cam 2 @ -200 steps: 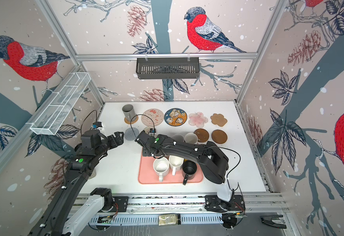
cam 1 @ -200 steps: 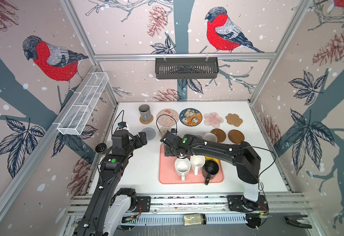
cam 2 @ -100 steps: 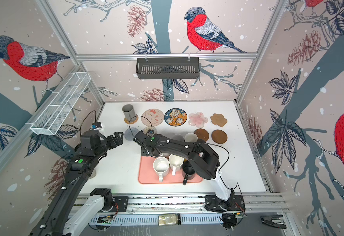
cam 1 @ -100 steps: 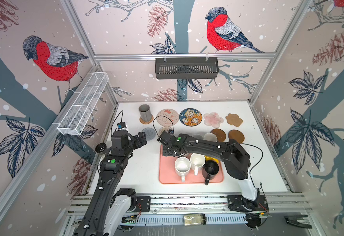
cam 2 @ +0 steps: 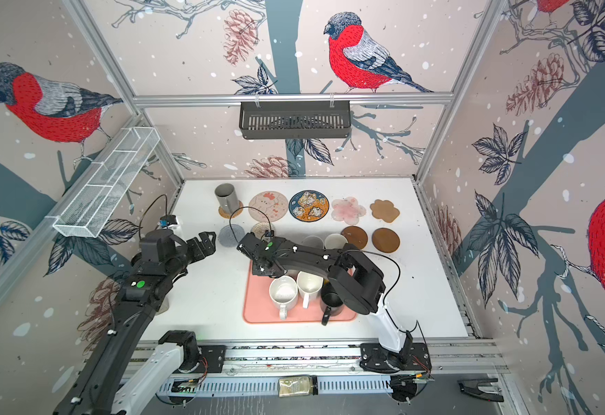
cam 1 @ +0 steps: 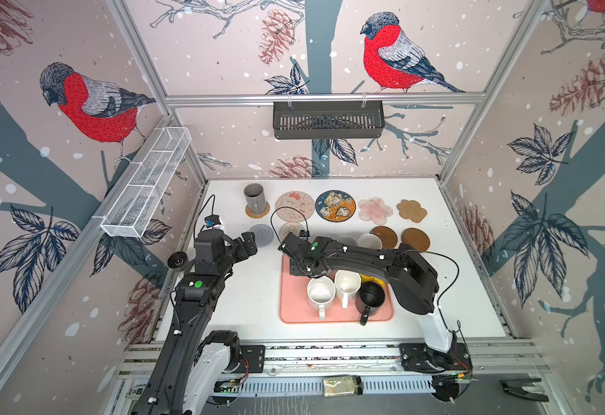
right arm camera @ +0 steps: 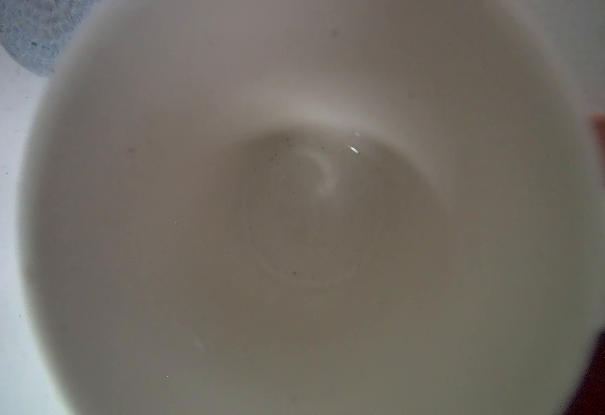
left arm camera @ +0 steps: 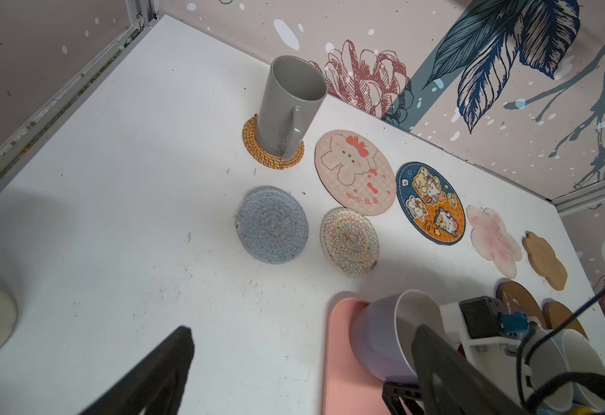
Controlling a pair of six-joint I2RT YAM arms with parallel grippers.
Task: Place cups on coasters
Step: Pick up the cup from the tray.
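Note:
A grey cup stands on the woven straw coaster at the back left. The other coasters lie bare: beige cartoon, blue cartoon, pink flower, tan cloud, two brown discs, grey round, cream round. White cups, a black cup and others sit on the pink tray. My right gripper is down over a lavender cup at the tray's far left corner; its jaws are hidden. My left gripper hangs open beside the tray.
The pink tray lies front centre, crossed by the right arm. Two more cups stand just behind that arm, near the brown discs. A wire basket hangs on the left wall and a black basket on the back wall.
My right gripper has sunk a little onto the cup at the tray's far left corner, and its elbow has swung slightly left. The left arm has stayed still.

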